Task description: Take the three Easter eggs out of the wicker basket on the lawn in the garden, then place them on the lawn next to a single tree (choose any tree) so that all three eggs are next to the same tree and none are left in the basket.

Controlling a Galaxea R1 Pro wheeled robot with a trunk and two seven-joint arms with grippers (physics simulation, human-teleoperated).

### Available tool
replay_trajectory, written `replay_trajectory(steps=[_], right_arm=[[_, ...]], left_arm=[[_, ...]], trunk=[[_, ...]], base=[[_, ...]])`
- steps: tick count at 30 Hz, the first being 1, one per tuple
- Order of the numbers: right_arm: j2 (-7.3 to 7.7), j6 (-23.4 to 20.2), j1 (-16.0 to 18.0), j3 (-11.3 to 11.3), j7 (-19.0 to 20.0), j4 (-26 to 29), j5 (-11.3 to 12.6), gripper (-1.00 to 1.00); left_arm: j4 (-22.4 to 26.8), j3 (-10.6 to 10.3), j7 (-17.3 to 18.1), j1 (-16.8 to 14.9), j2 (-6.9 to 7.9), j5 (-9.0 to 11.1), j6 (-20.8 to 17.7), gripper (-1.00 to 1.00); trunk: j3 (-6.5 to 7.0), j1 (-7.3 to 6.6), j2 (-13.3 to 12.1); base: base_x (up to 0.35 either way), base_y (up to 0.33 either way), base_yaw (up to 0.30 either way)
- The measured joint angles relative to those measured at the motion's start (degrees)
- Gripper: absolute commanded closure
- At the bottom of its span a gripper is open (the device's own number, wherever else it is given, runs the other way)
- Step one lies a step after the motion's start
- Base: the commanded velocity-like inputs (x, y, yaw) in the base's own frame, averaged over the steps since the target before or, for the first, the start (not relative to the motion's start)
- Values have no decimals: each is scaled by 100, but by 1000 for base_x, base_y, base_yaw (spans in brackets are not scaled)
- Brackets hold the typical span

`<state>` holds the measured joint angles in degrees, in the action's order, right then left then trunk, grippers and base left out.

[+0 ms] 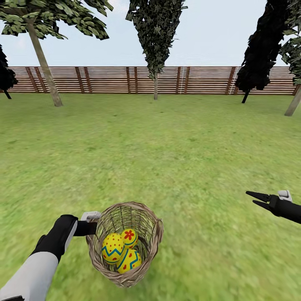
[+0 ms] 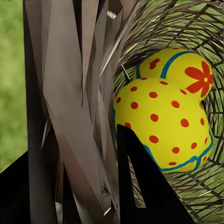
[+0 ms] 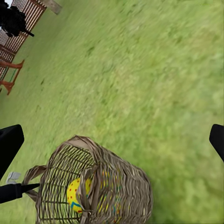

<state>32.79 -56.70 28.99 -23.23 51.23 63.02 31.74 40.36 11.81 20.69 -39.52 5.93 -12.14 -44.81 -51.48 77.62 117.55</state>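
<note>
Three Easter eggs sit inside wicker basket, left hand gripping its handle.

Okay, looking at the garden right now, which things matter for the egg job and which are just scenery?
Part of the job:
- three Easter eggs, all in the basket
- wicker basket, its handle between the left end effector's fingers
- lawn
- pale-trunked tree, a possible drop spot
- right end effector, open above the grass

Just scenery:
- wooden fence
- dark conifers
</note>
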Motion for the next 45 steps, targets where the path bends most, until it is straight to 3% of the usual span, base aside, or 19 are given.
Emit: replay_trajectory(steps=[10, 32, 45], right_arm=[[7, -2, 1, 3, 0, 9, -1, -100], [16, 3, 0, 7, 0, 0, -10, -100], [16, 1, 1, 10, 0, 0, -29, -100]], left_arm=[[2, 3, -7, 1, 9, 11, -4, 100], [2, -14, -6, 2, 10, -12, 0, 100], [1, -6, -5, 2, 9, -1, -7, 100]], trunk=[[188, -220, -401], [665, -703, -1284], [857, -989, -1805]], base=[[0, 0, 62], [0, 0, 229], [0, 0, 117]])
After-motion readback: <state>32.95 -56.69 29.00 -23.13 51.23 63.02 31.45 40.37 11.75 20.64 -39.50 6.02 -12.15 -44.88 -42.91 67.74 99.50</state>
